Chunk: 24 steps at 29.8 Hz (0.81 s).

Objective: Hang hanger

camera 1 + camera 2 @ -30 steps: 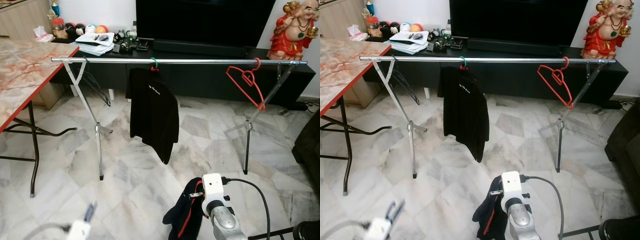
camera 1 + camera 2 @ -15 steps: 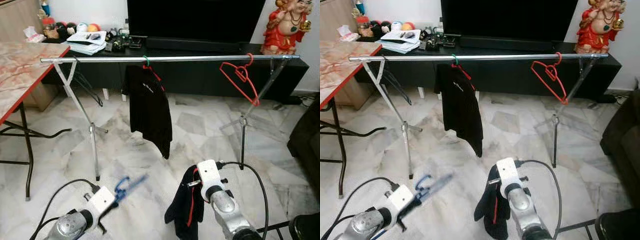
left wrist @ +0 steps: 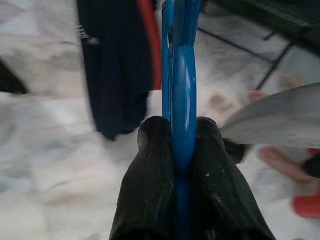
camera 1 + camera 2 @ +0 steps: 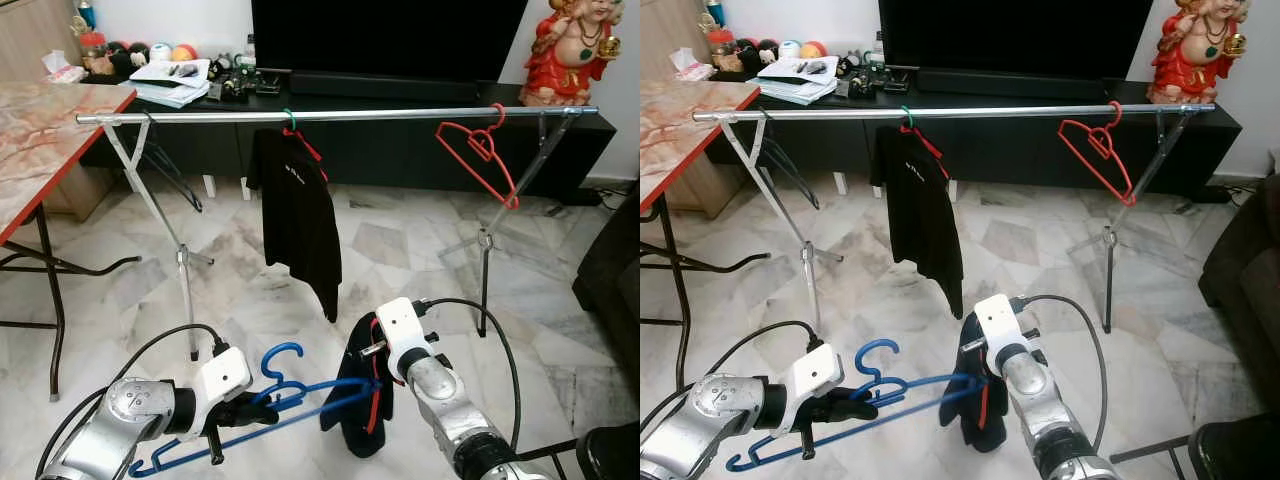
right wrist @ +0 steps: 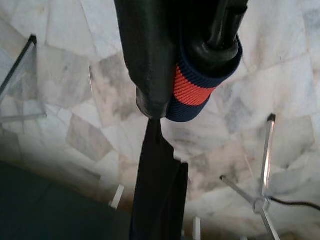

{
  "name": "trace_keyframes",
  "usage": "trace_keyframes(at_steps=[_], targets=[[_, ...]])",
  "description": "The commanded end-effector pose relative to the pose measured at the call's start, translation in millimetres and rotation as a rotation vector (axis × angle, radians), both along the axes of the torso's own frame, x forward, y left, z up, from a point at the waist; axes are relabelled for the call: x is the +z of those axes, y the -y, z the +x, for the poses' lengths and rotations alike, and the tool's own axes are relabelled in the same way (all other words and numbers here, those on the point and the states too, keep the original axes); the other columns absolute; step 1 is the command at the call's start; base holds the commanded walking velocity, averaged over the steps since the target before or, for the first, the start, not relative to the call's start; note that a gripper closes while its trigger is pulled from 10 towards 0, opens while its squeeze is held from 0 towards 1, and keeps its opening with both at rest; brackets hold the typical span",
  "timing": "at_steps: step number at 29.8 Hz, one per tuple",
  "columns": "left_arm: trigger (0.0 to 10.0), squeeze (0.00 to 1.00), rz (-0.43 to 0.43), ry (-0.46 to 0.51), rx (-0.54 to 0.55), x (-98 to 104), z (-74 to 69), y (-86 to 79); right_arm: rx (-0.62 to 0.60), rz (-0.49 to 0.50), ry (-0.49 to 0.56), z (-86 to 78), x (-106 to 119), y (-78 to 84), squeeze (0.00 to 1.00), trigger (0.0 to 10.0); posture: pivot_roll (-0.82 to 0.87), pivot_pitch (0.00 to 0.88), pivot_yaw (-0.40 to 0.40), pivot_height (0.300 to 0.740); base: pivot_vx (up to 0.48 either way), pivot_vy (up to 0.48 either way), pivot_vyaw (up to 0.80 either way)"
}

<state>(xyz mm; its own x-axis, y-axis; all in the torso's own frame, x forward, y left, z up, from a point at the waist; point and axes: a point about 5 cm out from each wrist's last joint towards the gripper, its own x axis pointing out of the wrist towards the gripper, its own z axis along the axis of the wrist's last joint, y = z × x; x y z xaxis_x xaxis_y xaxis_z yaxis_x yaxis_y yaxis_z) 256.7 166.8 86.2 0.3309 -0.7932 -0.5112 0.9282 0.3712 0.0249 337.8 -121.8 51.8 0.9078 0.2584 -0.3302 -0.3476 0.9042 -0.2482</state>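
Observation:
My left gripper is shut on a blue plastic hanger low in front of me; the left wrist view has its black fingers pinching the blue hanger. The hanger's far end touches a dark navy garment with red trim. My right gripper is shut on that garment and holds it hanging above the floor. In the right wrist view the fingers clamp its navy and red cuff. Ahead stands a silver clothes rail.
A black shirt on a green-hooked hanger and an empty red hanger hang on the rail. A marble-topped folding table stands at the left, a dark TV console behind the rail, a dark sofa at the right.
My left arm has come up into view with the blue hanger and brought its end against the garment. The right gripper has lifted the garment slightly. The camera has shifted.

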Motion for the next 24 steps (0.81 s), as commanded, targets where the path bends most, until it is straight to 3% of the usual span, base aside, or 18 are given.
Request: trace_keyframes(at_steps=[1, 4, 11, 14, 24], targets=[[10.0, 0.0, -0.023, 0.021, 0.002, 10.7, 1.4, 3.0, 0.021, 0.004, 0.031, 5.5, 10.2, -4.4, 0.0, 10.0, 0.03, 0.081, -0.03, 0.74, 0.0, 0.0, 0.0], [10.0, 0.0, 0.005, 0.051, 0.062, 15.1, 5.5, 1.9, 0.021, 0.002, 0.021, 4.1, 8.4, -4.7, 0.0, 10.0, 0.03, 0.083, -0.029, 0.74, 0.0, 0.0, 0.0], [10.0, 0.0, 0.014, 0.045, 0.083, 16.5, 4.3, 1.0, 0.022, 0.003, 0.01, 1.7, 5.8, -4.9, 0.0, 10.0, 0.03, 0.086, -0.028, 0.74, 0.0, 0.0, 0.0], [10.0, 0.0, 0.048, 0.086, 0.158, 15.8, 10.3, -3.6, 0.02, 0.002, 0.006, 1.3, 5.7, -3.7, 0.0, 10.0, 0.03, 0.087, -0.027, 0.74, 0.0, 0.0, 0.0], [10.0, 0.0, 0.011, 0.098, 0.217, 13.2, 13.6, 2.7, 0.073, 0.053, 0.038, 4.5, 22.3, -12.1, 0.0, 10.0, 0.03, 0.088, -0.028, 0.74, 0.0, 0.0, 0.0]])
